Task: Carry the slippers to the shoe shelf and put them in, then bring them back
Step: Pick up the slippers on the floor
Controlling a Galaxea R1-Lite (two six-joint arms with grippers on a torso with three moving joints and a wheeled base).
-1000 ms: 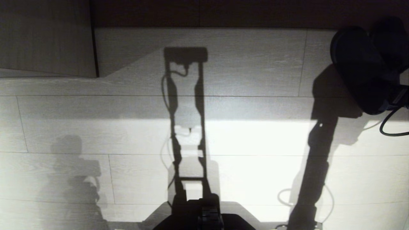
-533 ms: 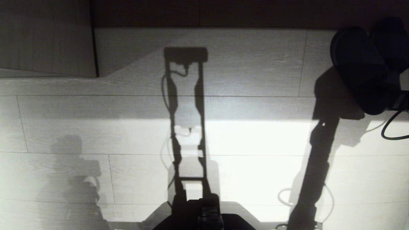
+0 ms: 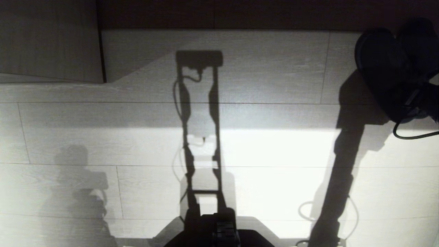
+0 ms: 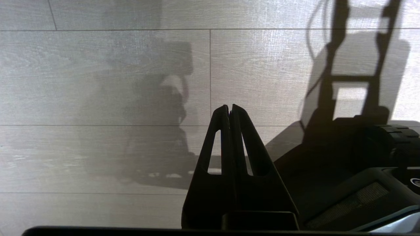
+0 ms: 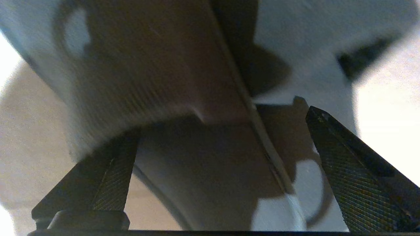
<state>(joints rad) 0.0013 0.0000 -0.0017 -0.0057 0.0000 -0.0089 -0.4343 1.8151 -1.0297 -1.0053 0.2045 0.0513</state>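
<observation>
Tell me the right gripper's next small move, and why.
Probably: ease the right gripper a little further onto the slippers, then close. Its fingers stand wide open with a slipper's edge between them, so nothing is gripped. The pair lies on the floor at the head view's right edge. The left gripper is shut and idle over the floor.

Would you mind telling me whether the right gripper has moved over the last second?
Yes. The right gripper, beside the slippers, has shifted slightly toward the left of the head view, its cable loop moving left and a little up against the floor seams.
</observation>
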